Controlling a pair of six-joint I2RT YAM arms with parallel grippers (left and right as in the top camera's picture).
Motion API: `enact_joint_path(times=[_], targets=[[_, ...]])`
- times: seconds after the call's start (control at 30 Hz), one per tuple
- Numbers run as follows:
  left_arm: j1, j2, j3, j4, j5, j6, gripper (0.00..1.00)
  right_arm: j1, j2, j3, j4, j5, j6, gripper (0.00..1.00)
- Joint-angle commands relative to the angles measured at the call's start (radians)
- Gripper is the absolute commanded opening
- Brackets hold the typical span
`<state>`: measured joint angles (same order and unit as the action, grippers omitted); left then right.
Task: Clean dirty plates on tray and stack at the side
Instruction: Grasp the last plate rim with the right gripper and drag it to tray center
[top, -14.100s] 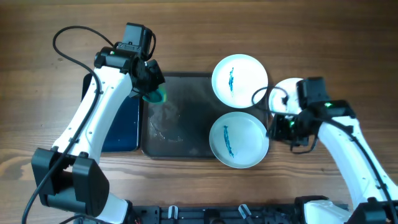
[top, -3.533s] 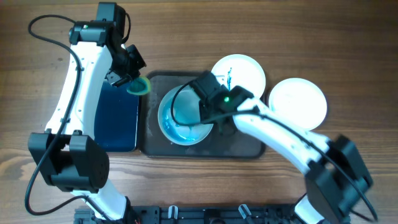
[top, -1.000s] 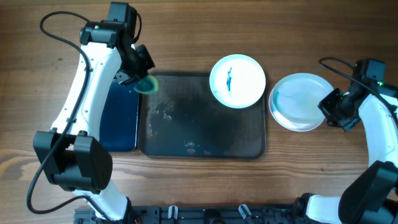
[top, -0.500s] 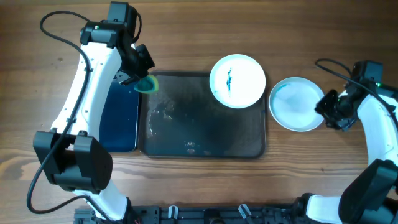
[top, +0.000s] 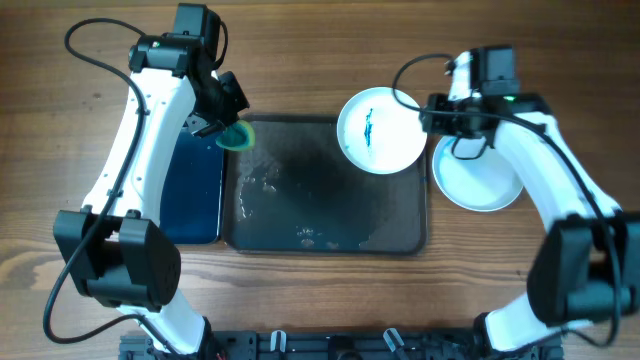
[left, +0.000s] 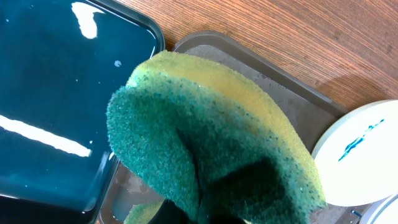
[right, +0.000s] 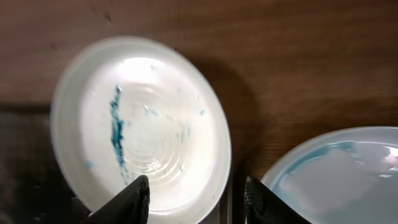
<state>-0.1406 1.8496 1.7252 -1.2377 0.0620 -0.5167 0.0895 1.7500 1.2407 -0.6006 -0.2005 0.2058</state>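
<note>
A white plate with a blue streak (top: 380, 130) lies on the far right corner of the dark tray (top: 320, 215); it also shows in the right wrist view (right: 140, 146) and the left wrist view (left: 360, 158). A stack of white plates (top: 480, 180) sits on the table right of the tray, seen too in the right wrist view (right: 336, 177). My right gripper (top: 437, 112) is open and empty over the streaked plate's right rim, its fingers (right: 196, 199) straddling the rim. My left gripper (top: 225, 125) is shut on a green and yellow sponge (left: 217, 143) above the tray's far left corner.
A glossy dark blue-black tray (top: 195, 195) lies left of the brown tray; it fills the left of the left wrist view (left: 56, 106). Water drops lie on the brown tray's floor (top: 265, 185). Bare wooden table surrounds everything.
My right arm has swung from the right side of the plate stack to the streaked plate's right rim. The left arm and sponge have not moved.
</note>
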Motion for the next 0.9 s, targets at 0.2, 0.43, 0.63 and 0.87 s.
enact_joint_path(times=[0.2,0.43,0.63,0.87], targets=[[-0.002,-0.002,-0.005,0.021,0.012,-0.015,0.04,0.012,0.165,0.01,0.121,0.06,-0.131,0.39],[-0.002,-0.002,-0.005,0.029,0.012,-0.015,0.04,0.012,0.208,0.01,0.137,0.044,-0.128,0.33],[-0.002,-0.002,-0.005,0.038,0.012,-0.015,0.04,0.012,0.217,0.009,0.161,0.044,-0.128,0.28],[-0.002,-0.002,-0.005,0.038,0.012,-0.015,0.04,0.013,0.223,0.009,0.146,0.039,-0.128,0.07]])
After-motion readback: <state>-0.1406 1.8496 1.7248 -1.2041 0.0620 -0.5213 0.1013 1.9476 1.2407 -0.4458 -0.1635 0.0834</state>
